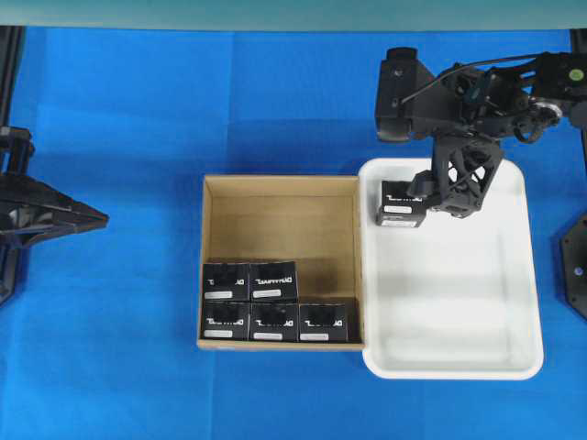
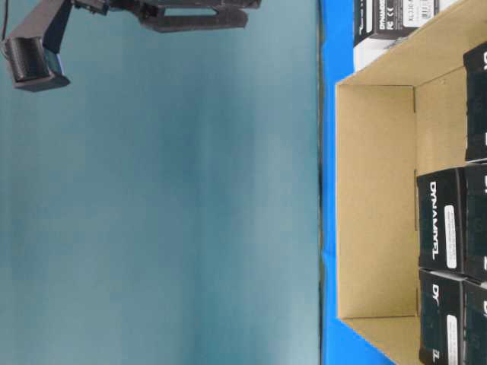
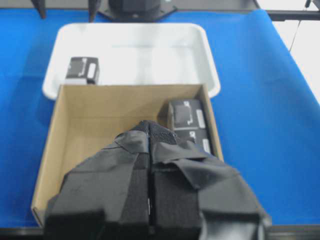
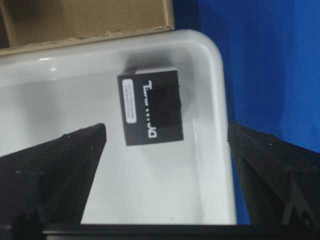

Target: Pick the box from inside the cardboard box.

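Observation:
The brown cardboard box (image 1: 275, 225) sits mid-table with several small black boxes (image 1: 272, 280) packed along its near wall. One more black box (image 1: 402, 203) lies flat in the white tray (image 1: 459, 312), near the corner beside the carton. Above that corner hangs my right gripper (image 1: 459, 188), open. In the right wrist view its fingers (image 4: 55, 165) stand wide apart, with the box (image 4: 150, 106) lying loose beyond them, touched by neither. My left gripper (image 1: 96, 218) is shut and empty at the far left; its closed tips (image 3: 150, 132) face the carton (image 3: 100, 125).
The tray (image 3: 150, 50) stands flush against the carton's right wall. Blue cloth (image 1: 119, 367) covers the table around both. The table-level view shows the carton's inside (image 2: 377, 198) with black boxes (image 2: 441, 228), and the right arm (image 2: 190, 11) high above.

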Controlling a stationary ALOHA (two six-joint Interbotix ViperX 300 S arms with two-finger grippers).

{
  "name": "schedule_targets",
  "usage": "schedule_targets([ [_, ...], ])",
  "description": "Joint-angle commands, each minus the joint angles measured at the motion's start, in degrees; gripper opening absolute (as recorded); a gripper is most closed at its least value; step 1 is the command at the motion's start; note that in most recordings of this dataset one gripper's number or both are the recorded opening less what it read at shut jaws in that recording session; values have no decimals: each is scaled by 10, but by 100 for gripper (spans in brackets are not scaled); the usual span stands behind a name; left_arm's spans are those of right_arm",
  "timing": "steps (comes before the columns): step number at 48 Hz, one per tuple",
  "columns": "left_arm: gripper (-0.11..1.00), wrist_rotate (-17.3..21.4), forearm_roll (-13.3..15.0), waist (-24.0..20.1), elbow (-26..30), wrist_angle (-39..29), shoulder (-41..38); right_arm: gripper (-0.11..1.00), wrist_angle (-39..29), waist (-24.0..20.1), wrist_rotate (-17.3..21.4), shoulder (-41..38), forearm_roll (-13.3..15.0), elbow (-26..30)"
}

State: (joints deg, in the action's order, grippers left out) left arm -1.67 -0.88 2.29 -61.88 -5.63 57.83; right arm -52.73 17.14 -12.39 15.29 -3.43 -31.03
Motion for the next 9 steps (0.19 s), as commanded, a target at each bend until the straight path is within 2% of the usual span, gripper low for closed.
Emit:
schedule_targets([
  [1, -7, 0, -1, 1, 17, 4, -2, 97, 2, 0, 0, 3, 1, 5],
  [9, -7, 0, -1, 1, 16, 4, -2, 97, 2, 0, 1, 3, 1, 5],
])
